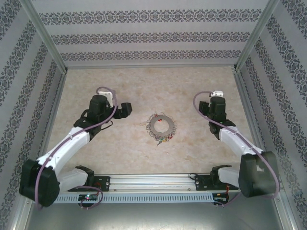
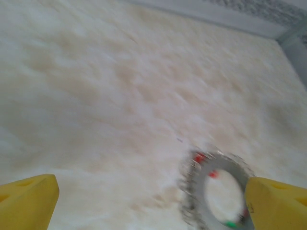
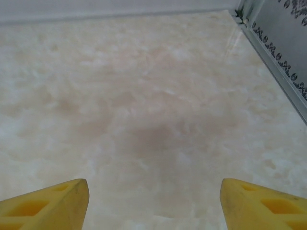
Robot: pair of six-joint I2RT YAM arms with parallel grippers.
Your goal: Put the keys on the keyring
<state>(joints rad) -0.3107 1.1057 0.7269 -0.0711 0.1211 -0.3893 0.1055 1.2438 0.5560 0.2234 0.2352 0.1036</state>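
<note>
Pale marbled beige table (image 1: 192, 86) lies under both of my arms, walled on three sides by grey-and-white wallpaper panels (image 1: 144, 36) with bands of ornament and held by aluminium frame posts (image 1: 45, 36).

The large round grey metal keyring (image 1: 155, 127), fringed with small silvery links, lies flat on that table, and I place everything else from it. The tiny metal keys with coloured plastic heads (image 1: 165, 139) cluster at the keyring's near rim, on the side facing my bases; I can pick out red, green and yellow specks, but they are too small for me to say how they hang from the links.

My left pincer (image 2: 151, 184) hangs to the left of the keyring, apart from it and touching nothing. Its two yellow plastic fingers (image 2: 29, 201) stand wide, with nothing held between them. From my left wrist, in a blurred picture, the keyring shows just beside the inner edge of one yellow finger, part of its rim hidden behind it, with red and green key heads on the rim.

My right pincer (image 3: 154, 187) hangs to the right of the keyring, farther from it than the left one. Its yellow fingers (image 3: 48, 203) also stand wide and hold nothing.
</note>
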